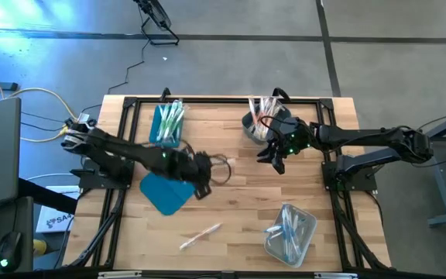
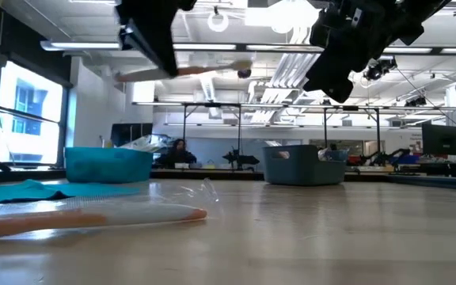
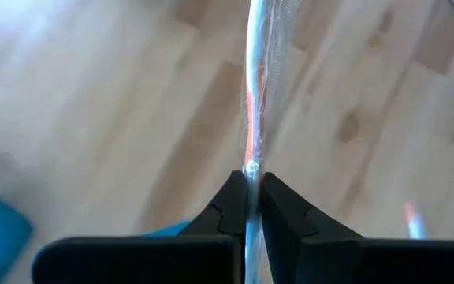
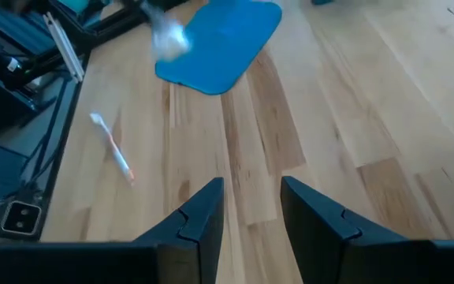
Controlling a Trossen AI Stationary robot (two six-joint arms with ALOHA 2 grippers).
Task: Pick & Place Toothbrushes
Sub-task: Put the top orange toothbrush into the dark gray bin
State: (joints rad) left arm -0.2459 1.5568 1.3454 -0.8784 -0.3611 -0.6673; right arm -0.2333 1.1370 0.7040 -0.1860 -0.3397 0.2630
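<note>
Between my left fingers, pinched nearly flat, sits a wrapped toothbrush with an orange part, its length running straight out ahead of the tips and clear of the wooden table. From above, my left gripper hangs near the table's middle, just beside the flat teal lid, and the level view shows the stick lifted well off the boards. The step in hand, as I judge it, is the carry to a bin: I should keep the pinch firm, because the hold is near one end and the long free end could swing or slip, and I should travel level until I am over the chosen bin before lowering. Another toothbrush lies loose toward the near edge, more stand in the teal bin at the far left, a bundle fills the grey bin at the far side, and a few rest in the clear bin at the near right. My right gripper waits beside the grey bin, fingers parted around nothing. Open boards lie between the two arms, so the middle is free to cross; the black frame rails along the sides are the edges to stay inside.
</note>
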